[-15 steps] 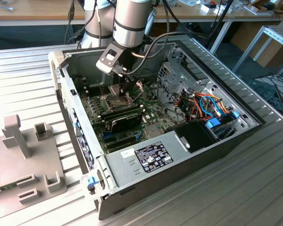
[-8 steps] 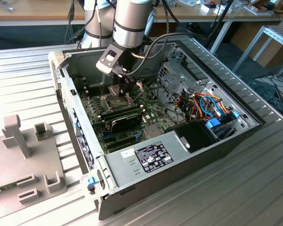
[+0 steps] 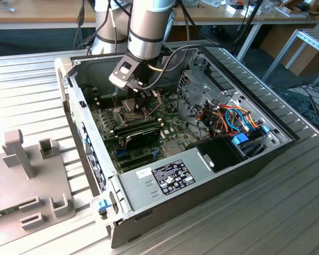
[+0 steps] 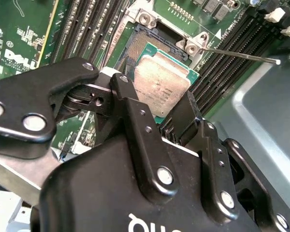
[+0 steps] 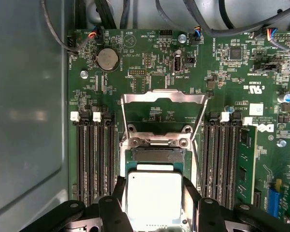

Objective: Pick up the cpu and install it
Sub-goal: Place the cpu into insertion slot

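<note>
Gripper (image 5: 154, 188) jaws seemingly clamp the square, dull-silver, green-edged cpu (image 4: 162, 84) above socket (image 5: 157, 155)

Soft indoor light outside, deep shade inside the case

In the exterior view we see uneven overhead light on the ribbed table (image 3: 287, 212) with no hard shadows, and the motherboard (image 3: 107, 123) sits dim under the arm (image 3: 149, 26). In the first wrist view the grey case wall (image 5: 24, 121) carries 2 pale, smeared reflections. In the second wrist view the cpu (image 4: 162, 82) lid has a dull sheen, and the black gripper (image 4: 154, 92), very near the lens, looks soft, with small glints on its bolts.
</note>
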Robot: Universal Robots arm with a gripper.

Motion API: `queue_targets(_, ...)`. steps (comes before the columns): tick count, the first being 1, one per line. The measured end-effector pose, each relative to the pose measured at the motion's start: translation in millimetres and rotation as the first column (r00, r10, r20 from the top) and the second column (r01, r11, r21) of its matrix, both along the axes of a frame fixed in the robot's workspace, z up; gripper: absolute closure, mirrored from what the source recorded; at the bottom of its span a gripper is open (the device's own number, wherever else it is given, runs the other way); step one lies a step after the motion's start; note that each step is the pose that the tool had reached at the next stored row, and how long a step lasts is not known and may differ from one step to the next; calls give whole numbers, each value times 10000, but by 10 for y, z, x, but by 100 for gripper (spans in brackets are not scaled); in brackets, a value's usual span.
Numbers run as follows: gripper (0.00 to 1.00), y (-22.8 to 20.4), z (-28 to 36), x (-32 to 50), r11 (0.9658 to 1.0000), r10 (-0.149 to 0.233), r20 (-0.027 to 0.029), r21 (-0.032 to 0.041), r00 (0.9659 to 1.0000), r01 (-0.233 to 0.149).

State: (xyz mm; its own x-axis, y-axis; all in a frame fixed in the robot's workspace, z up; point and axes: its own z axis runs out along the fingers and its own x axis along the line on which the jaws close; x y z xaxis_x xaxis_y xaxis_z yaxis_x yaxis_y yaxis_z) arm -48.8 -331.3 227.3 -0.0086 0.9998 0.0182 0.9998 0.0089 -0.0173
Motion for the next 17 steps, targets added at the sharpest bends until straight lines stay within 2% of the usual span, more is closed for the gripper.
queue_targets(5,45,0,-69,1,10000,2,-6,2,10000,-2)
queue_targets(11,45,-11,-78,1,10000,2,-7,2,10000,-2)
queue_targets(17,45,-48,-87,1,10000,1,-6,1,10000,-1)
